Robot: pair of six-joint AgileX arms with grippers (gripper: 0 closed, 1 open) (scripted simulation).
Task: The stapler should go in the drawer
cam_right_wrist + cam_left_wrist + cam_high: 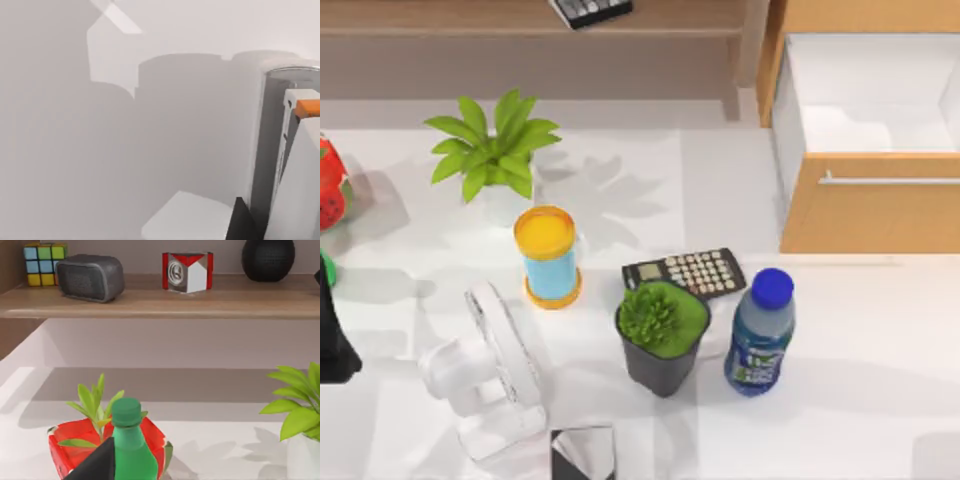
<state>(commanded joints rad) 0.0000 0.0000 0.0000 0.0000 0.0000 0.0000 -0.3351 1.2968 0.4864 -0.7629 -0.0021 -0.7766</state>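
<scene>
The drawer (868, 205) stands pulled open at the table's far right corner. It has a light orange-brown wooden front with a thin silver bar handle (890, 180) across it, and a white-grey inside. The front is wider than the calculator (685, 272) that lies on the table near its lower left corner.

My left arm (332, 335) sits at the table's left edge, well apart from the drawer. The yellow-capped canister (549, 255), the dark pot of greenery (660, 335) and the blue-capped bottle (760, 335) stand between them.

In the left wrist view a dark tip of the left gripper (97, 462) shows in front of a green bottle (127, 445) and a red watermelon-patterned pot (70, 445). I cannot tell whether it is spread or pressed together.

In the right wrist view a dark wedge of the right gripper (242, 222) sits beside a white block with an orange patch (307, 107). I cannot tell its state either.
</scene>
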